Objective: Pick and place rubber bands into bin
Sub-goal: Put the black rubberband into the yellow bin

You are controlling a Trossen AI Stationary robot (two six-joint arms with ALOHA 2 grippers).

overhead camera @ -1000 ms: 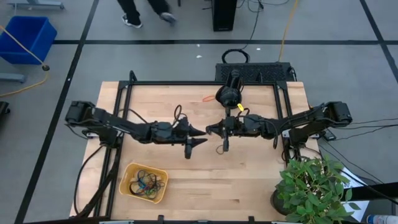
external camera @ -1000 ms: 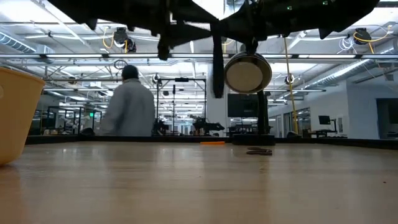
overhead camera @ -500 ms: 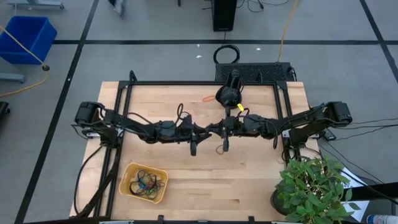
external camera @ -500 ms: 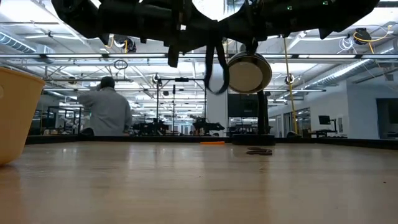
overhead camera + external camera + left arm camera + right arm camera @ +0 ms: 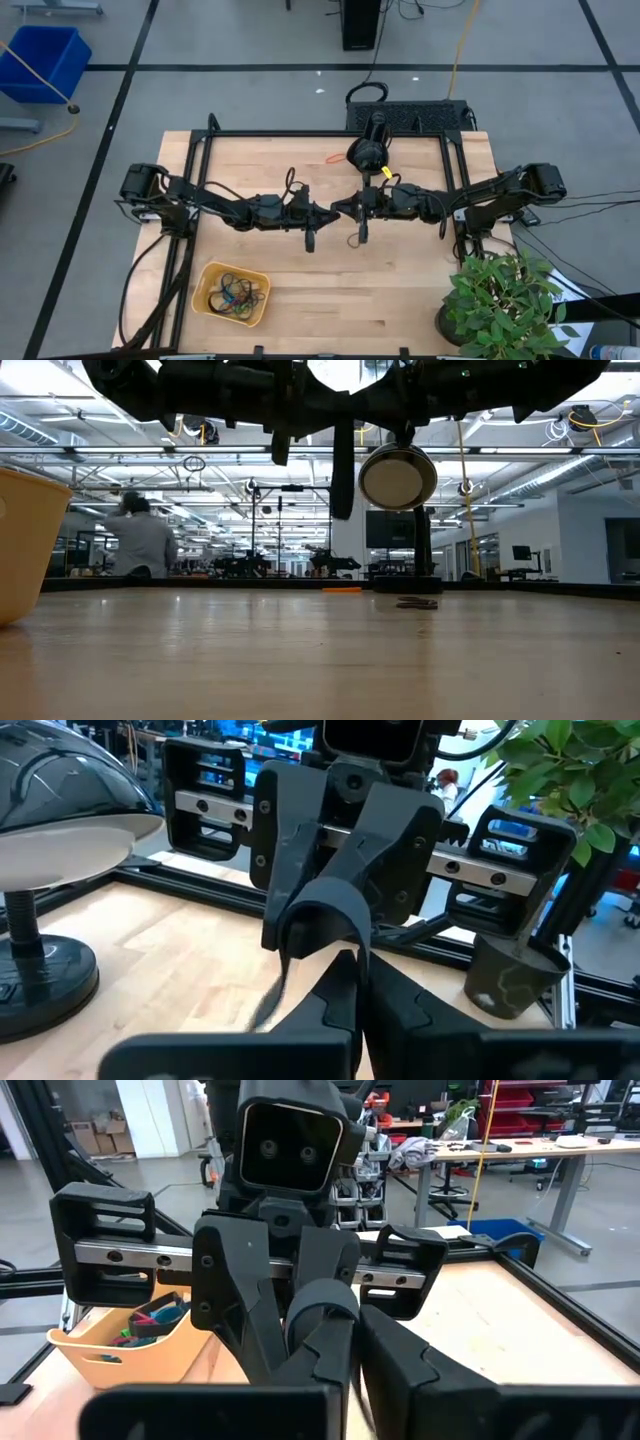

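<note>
My two grippers meet tip to tip above the middle of the table: the left gripper (image 5: pixel 324 212) comes from the left and the right gripper (image 5: pixel 342 208) from the right. Both are shut on one black rubber band (image 5: pixel 342 475), which hangs between them as a dark strip. The orange-yellow bin (image 5: pixel 205 305) stands at the near left with several coloured rubber bands (image 5: pixel 235 293) in it. An orange rubber band (image 5: pixel 335 158) lies on the table's far side, and a brown one (image 5: pixel 417 603) lies flat nearby. My left gripper pinches the black band's looped part (image 5: pixel 345 945) between its two fingertips, coming level from the table's left. The band arches from there over to the other gripper and is clear of the table. My right gripper pinches the same band's loop (image 5: pixel 330 1315) between its fingers, coming level from the table's right. The rest of the band hangs below the fingers, well above the tabletop.
A round domed object on a weighted stand (image 5: pixel 367 152) stands just beyond the grippers. A potted plant (image 5: pixel 505 300) sits at the near right corner. A black frame (image 5: pixel 300 133) runs along the table's far edge. A blue tub (image 5: pixel 45 60) is on the floor. A person (image 5: pixel 140 545) is far behind.
My left gripper has moved toward the table's right, up to the right gripper, and shut on the black band hanging there. The band bowed for a moment and now hangs straight. The person in the background has walked leftward.
</note>
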